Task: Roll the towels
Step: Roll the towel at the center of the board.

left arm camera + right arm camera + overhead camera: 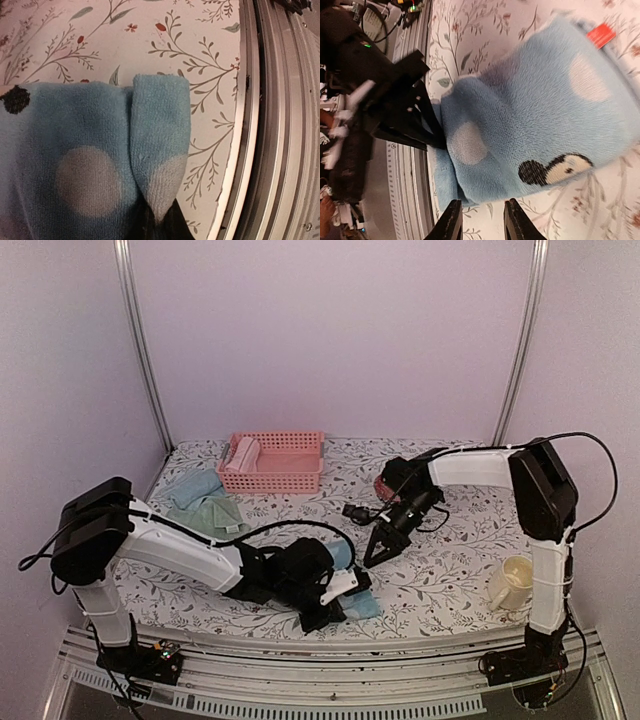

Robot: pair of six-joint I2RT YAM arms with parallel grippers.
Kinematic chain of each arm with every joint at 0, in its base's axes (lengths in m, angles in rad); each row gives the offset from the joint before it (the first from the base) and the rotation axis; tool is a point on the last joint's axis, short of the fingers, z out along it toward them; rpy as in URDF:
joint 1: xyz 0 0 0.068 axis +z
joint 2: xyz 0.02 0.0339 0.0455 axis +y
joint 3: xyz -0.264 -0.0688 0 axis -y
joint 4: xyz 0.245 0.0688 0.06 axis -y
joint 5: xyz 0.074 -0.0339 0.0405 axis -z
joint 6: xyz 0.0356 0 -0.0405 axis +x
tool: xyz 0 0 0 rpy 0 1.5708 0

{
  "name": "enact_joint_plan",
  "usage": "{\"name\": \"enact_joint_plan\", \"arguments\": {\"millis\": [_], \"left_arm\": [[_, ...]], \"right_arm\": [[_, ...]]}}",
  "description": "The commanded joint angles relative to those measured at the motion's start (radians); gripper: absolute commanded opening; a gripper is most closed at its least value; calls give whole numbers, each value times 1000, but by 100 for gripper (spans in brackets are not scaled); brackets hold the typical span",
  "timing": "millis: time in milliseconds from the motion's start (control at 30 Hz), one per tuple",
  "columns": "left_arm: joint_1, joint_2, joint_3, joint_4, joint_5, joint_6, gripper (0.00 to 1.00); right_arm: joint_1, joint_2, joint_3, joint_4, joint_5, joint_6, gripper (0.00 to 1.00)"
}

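Observation:
The blue towel with pale spots point(530, 105) lies partly folded close to the table's near edge point(362, 604). My left gripper point(156, 221) is shut on a raised fold of it point(160, 150), low over the floral table cover point(338, 606). My right gripper point(482, 202) hovers open just off the towel's edge, with nothing between its fingers point(373, 557). A plain light blue towel point(195, 486) and a sage green one point(216, 513) lie flat at the back left. A pink towel point(243, 453) sits rolled inside the pink basket point(285, 478).
A cream mug point(510, 583) stands at the right near the right arm's base. The metal rail of the table's near edge point(270, 125) runs right beside the spotted towel. A red tag point(601, 35) sticks out of that towel's far corner.

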Motion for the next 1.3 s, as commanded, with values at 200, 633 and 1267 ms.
{"name": "enact_joint_plan", "arguments": {"millis": [200, 633, 1267], "left_arm": [[181, 118, -22, 68, 418, -252, 0], [258, 209, -56, 180, 606, -412, 0], [276, 187, -58, 132, 609, -395, 1]], "right_arm": [[-71, -482, -264, 225, 61, -64, 33], [299, -486, -521, 513, 447, -130, 41], [382, -305, -513, 602, 490, -120, 10]]}}
